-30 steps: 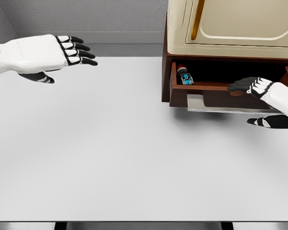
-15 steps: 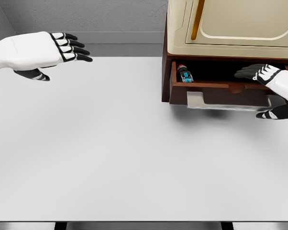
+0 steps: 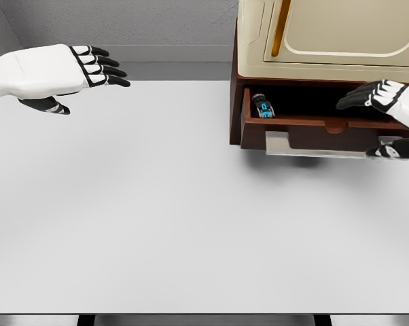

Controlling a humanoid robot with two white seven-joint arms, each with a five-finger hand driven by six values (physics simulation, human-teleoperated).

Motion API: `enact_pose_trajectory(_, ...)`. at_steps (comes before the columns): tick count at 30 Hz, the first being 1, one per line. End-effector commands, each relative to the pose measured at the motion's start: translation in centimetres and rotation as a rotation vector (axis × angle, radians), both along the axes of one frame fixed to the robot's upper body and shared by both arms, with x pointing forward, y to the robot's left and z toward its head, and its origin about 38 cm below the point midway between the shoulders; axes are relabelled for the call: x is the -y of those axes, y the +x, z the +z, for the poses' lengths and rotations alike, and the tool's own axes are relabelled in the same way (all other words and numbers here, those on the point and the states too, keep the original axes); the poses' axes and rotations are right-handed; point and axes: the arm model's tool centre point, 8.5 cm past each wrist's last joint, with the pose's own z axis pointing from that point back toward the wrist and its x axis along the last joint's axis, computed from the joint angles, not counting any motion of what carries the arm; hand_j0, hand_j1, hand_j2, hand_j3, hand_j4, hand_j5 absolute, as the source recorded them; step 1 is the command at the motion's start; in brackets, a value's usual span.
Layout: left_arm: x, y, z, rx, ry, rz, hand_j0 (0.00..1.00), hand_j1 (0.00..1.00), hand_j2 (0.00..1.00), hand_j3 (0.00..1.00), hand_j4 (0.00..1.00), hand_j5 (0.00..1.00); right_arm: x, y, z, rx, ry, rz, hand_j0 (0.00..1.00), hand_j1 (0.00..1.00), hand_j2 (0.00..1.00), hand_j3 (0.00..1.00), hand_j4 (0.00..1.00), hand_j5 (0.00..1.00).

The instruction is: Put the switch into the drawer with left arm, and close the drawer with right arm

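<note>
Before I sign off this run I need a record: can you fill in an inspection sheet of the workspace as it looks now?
Surface: white table, bare apart from the cabinet.
Job's things: switch lies in the left end of the drawer; drawer partly open.
Clutter: nothing seen.
Hands: left hand open, raised over the table's far left; right hand open, at the drawer's right end, holding nothing.
Cables: nothing seen.
Surroundings: brown cabinet bearing a cream appliance; grey wall behind.
</note>
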Motion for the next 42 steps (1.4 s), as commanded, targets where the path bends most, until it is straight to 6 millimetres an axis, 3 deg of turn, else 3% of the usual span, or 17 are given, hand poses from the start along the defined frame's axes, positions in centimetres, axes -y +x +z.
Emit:
enact_pose_trajectory(1,0.0,0.0,0.1,-0.001,-0.005,0.002,1.00,1.00,1.00,1.00,1.00,1.00,0.6,-0.1,1.4,0.007,0.009,-0.002,0.63,0.63,0.63,0.63,0.63,0.63)
enact_pose_trajectory(3,-0.1,0.0,0.1,-0.001,-0.005,0.003,1.00,1.00,1.00,1.00,1.00,1.00,0.6,-0.1,1.6,0.007,0.003,-0.001,0.56,0.56,0.56,0.56,0.56,0.56)
enact_pose_trajectory(7,-0.1,0.0,0.1,-0.001,-0.005,0.003,1.00,1.00,1.00,1.00,1.00,1.00,0.6,-0.7,-0.2,-0.047,0.006,-0.001,0.42,0.42,0.42,0.42,0.42,0.42)
enact_pose_trajectory(16,-0.1,0.1,0.1,0.000,-0.005,0.004,1.00,1.00,1.00,1.00,1.00,1.00,0.5,-1.1,-1.5,-0.083,0.015,0.000,0.41,0.41,0.41,0.41,0.41,0.41)
enact_pose_trajectory(23,-0.2,0.1,0.1,-0.001,-0.006,0.007,1.00,1.00,1.00,1.00,1.00,1.00,-0.3,-1.5,-3.8,-0.145,0.026,0.021,0.41,0.41,0.41,0.41,0.41,0.41)
enact_pose_trajectory(35,-0.7,-0.2,0.6,0.002,-0.013,0.015,1.00,1.00,1.00,1.00,1.00,1.00,-0.5,-1.3,-4.3,-0.147,0.026,0.018,0.42,0.42,0.42,0.42,0.42,0.42)
enact_pose_trajectory(42,-1.0,-0.1,0.6,0.001,-0.010,0.022,1.00,1.00,1.00,1.00,1.00,1.00,1.3,-0.2,-4.3,-0.143,0.028,-0.040,0.42,0.42,0.42,0.42,0.42,0.42)
